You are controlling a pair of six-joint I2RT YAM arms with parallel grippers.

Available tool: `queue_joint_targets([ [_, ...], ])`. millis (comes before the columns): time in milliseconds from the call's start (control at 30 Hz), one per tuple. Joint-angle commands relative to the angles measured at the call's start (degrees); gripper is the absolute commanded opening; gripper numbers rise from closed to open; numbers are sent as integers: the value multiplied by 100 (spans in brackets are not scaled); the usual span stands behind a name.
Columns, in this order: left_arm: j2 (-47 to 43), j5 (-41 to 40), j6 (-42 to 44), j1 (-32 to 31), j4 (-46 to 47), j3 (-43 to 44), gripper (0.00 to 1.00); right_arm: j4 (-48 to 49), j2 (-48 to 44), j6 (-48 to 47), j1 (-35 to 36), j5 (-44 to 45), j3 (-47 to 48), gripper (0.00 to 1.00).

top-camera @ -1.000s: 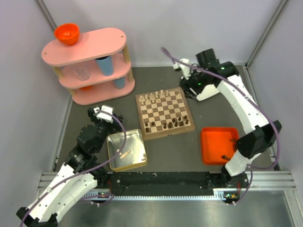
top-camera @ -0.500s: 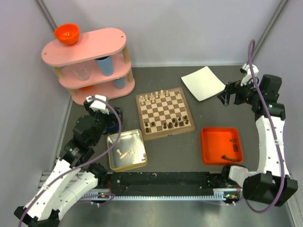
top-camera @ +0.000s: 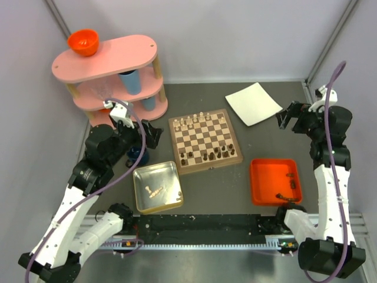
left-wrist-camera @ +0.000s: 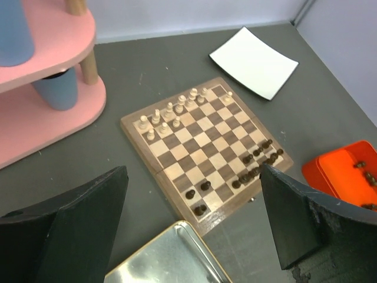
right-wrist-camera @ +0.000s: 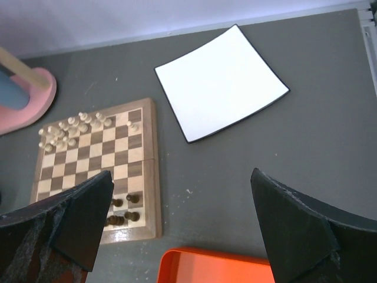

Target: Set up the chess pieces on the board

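Two grippers hang empty above the bench (top-camera: 215,191): the left gripper (top-camera: 152,135) over its left side, the right gripper (top-camera: 286,118) toward the far right corner. Both have their jaws spread as wide as they go, with nothing between them. The board (top-camera: 205,141) lies mid-bench, partly dressed, with cream chess pieces (left-wrist-camera: 171,112) crowding its far rows and dark chess pieces (left-wrist-camera: 257,160) bunched along its near edge. Loose dark pieces (top-camera: 290,175) lie in the orange tray (top-camera: 268,180) toward the near right corner, and a few pale pieces (top-camera: 154,191) sit in the metal tin (top-camera: 150,175) toward the near left. Such chessmen are likely featherweight, rigid and smooth, easily toppled or flicked aside. A narrow pinch from above, across the stem just below the head, looks the safest hold. Those lying flat want taking across the middle.
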Motion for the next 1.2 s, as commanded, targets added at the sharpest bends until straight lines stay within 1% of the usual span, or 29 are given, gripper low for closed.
queue_joint_targets([
  [0, -141, 271, 35, 32, -181, 350, 99, 288, -211, 622, -12, 650, 7, 99],
  [300, -317, 323, 62, 32, -198, 166, 99, 217, -273, 719, -21, 984, 42, 99],
  [567, -387, 270, 71, 32, -163, 69, 99, 191, -290, 790, -21, 782, 51, 99],
  [1167, -396, 209, 185, 32, -128, 25, 99, 209, -290, 781, -12, 932, -11, 99],
])
